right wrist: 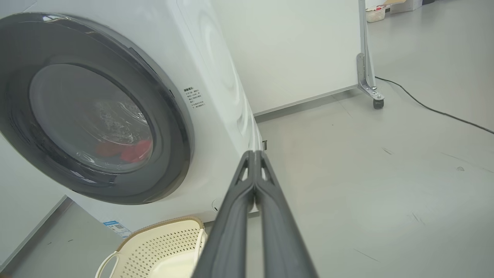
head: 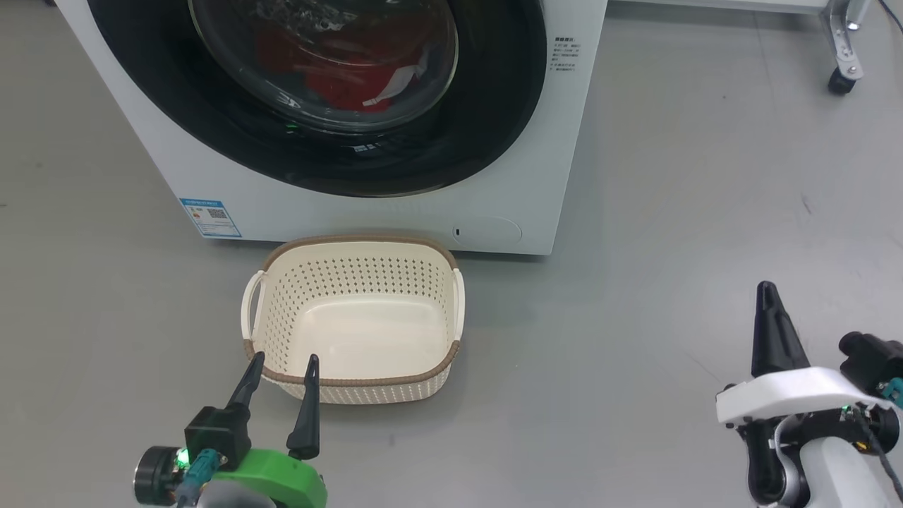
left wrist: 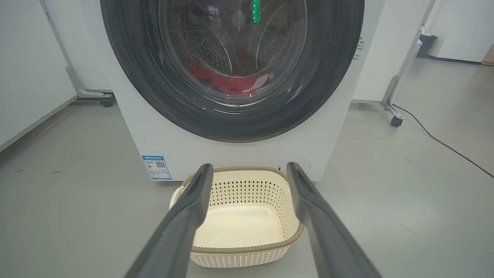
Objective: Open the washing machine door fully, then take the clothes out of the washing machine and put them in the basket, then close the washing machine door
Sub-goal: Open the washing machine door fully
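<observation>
While the washing machine door (head: pixel 494 113) sits shut across the top of the head view, the clothes (head: pixel 338 77) show red and white behind its glass, down in the drum of the washing machine (head: pixel 395 212). Centre frame, the basket (head: pixel 353 242) stands on the grey floor (head: pixel 635 367), just in front of the machine's white base. Lower left, the left claw (head: pixel 285 358) is spread wide, its two dark tips lining up with the basket's near rim. Lower right, the right claw (head: pixel 767 296) is pressed together tip to tip, pinching nothing, well apart from the basket. In the right wrist view those joined fingers point up at the machine's lower corner, the door filling the left of that frame.
</observation>
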